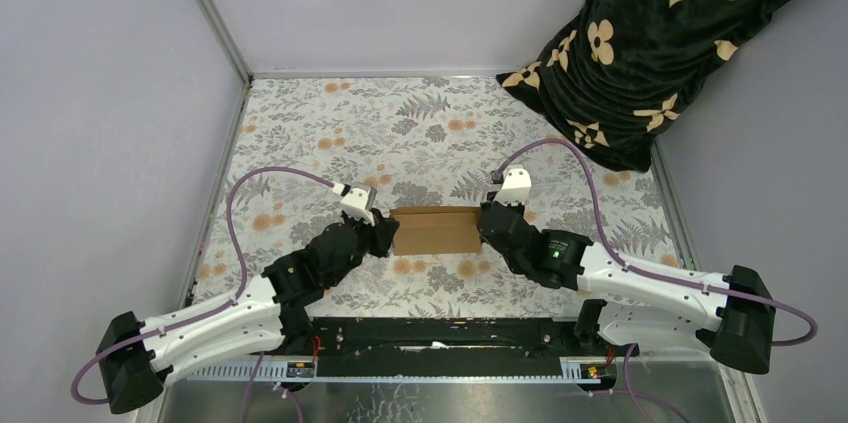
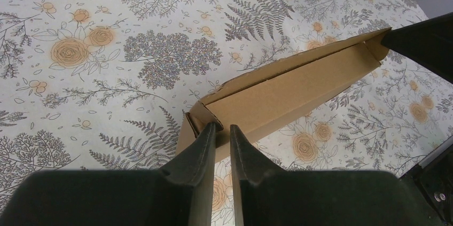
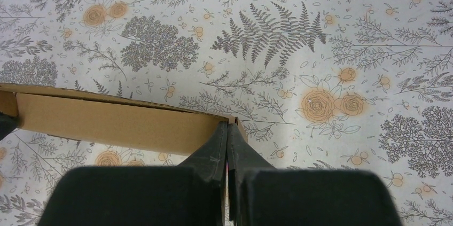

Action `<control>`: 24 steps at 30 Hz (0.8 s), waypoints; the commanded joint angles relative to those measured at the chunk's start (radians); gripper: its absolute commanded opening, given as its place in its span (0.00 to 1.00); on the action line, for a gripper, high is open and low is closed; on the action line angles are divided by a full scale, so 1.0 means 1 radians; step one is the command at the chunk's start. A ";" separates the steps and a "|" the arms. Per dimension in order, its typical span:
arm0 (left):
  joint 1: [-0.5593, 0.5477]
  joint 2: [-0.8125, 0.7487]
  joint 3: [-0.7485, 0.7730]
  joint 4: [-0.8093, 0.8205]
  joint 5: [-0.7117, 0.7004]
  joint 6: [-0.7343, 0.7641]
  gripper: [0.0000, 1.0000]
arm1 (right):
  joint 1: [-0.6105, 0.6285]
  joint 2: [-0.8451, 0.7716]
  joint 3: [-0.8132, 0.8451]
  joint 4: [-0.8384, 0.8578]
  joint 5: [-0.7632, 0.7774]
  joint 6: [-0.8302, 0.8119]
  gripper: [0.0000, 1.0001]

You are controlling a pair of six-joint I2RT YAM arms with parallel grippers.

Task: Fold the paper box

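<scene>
Box (image 1: 435, 230) is held up mid-table, half formed. Left gripper (image 2: 221, 130) nips its end wall, jaws barely apart; right gripper (image 3: 228, 125) is fully closed at the other corner (grip unclear). Next, I'd say: tuck the end flaps squarely.

Over the tablecloth (image 1: 420, 123): paper box (image 1: 435, 230), held up on edge. At the box's left end, touching it: left gripper (image 1: 385, 235). At its right end: right gripper (image 1: 487, 223). Behind the box, off to its right, well apart: heaped blanket (image 1: 650, 43).
</scene>
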 commanded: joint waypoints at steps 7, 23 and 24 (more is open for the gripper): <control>-0.021 0.002 -0.012 0.014 0.016 -0.019 0.21 | 0.067 0.023 -0.062 -0.030 -0.060 0.089 0.00; -0.024 -0.033 0.005 -0.076 -0.042 0.002 0.21 | 0.070 -0.010 -0.108 -0.041 -0.044 0.095 0.00; -0.023 -0.035 0.008 -0.081 -0.045 0.004 0.21 | 0.070 -0.009 -0.109 -0.041 -0.042 0.095 0.00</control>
